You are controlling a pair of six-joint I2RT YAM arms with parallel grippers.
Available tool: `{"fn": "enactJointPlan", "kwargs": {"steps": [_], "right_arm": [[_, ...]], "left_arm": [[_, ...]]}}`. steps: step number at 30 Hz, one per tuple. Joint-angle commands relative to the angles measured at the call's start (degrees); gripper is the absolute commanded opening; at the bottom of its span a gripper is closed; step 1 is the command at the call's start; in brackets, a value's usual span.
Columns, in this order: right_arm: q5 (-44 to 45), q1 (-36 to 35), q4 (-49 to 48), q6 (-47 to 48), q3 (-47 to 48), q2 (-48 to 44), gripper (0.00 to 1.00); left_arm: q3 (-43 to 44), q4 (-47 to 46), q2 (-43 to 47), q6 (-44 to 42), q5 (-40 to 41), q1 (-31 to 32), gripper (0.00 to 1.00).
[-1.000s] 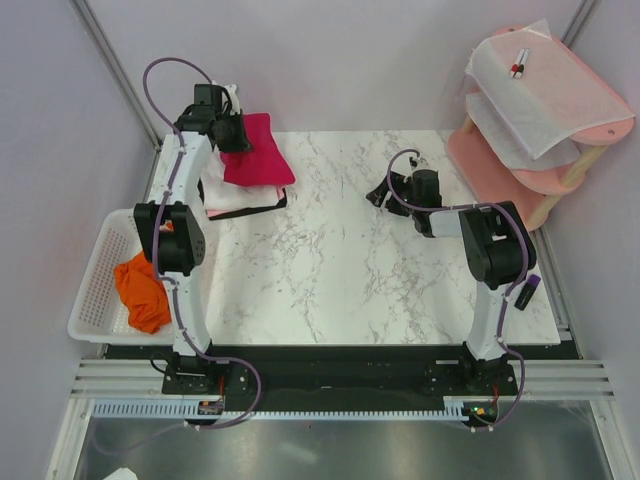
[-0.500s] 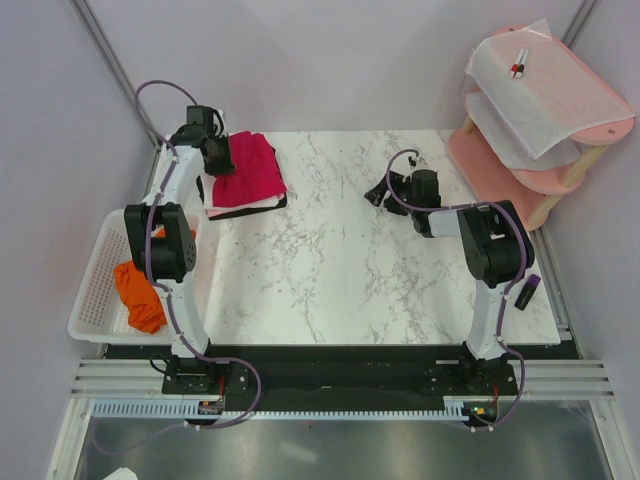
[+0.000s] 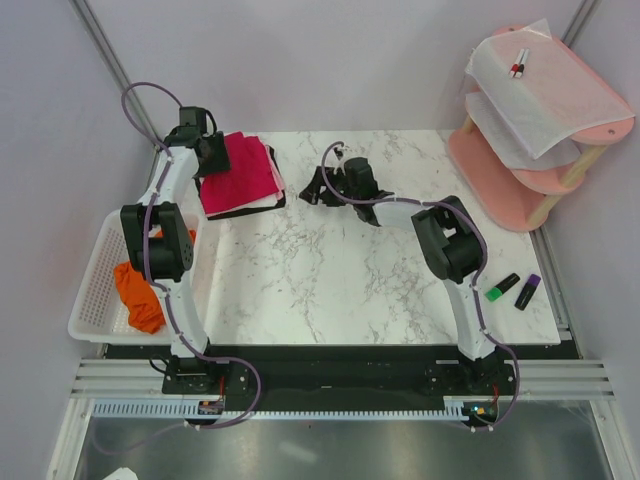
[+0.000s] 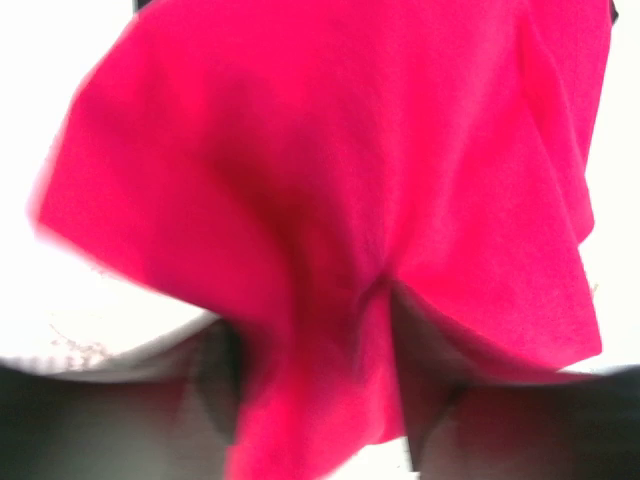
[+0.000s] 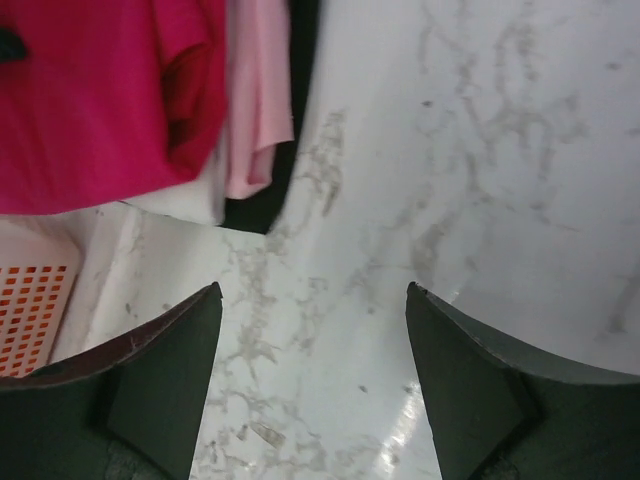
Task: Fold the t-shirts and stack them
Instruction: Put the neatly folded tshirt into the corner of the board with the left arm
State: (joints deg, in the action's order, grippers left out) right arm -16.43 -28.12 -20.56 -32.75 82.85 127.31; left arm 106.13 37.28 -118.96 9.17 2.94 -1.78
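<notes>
Marble table's (image 3: 330,280) far-left edge holds crimson t-shirt (image 3: 240,172); right gripper (image 5: 313,292) released; left gripper (image 3: 212,160) unclear.

Bright even light, faint shadows, crimson t-shirt (image 4: 330,180) blurred in left wrist view, whites overexposed

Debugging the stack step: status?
Left gripper at crimson-red cloth t-shirt atop folded pile, grip unclear. Right gripper open, empty, beside it. Orange cloth t-shirt crumpled in white mesh basket. Nothing blocking.

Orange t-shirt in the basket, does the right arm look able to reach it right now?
Probably not: the orange t-shirt lies in the basket beyond the table's left edge, and the left arm stands between.
</notes>
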Motion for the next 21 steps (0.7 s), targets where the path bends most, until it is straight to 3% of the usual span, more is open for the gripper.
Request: {"fn": "enactJointPlan", "kwargs": {"steps": [1,2,12,17,21], "right_arm": [[-0.8,-2.98,2.71,0.41,9.43,3.64,0.82],[-0.28,-3.43,2.54,0.32,10.22,3.91,0.82],[-1.32,-4.75,-0.61,-5.12,21.64,10.33,0.83],[-3.17,-5.19,-2.99,-8.46,23.32,12.35,0.81],[-4.05,-6.07,-4.92,-9.43,22.71,12.27,0.79]], "left_arm": [[1.72,-2.56,0.91,4.89,6.1,-0.33,0.71],[1.28,-2.65,1.62,5.33,6.63,-0.33,0.99],[-6.02,-10.21,6.64,8.58,9.0,-0.42,1.0],[-7.95,-10.56,7.25,11.39,12.53,-1.38,1.0],[-12.33,-13.72,9.18,13.77,10.0,-3.57,1.0]]}}
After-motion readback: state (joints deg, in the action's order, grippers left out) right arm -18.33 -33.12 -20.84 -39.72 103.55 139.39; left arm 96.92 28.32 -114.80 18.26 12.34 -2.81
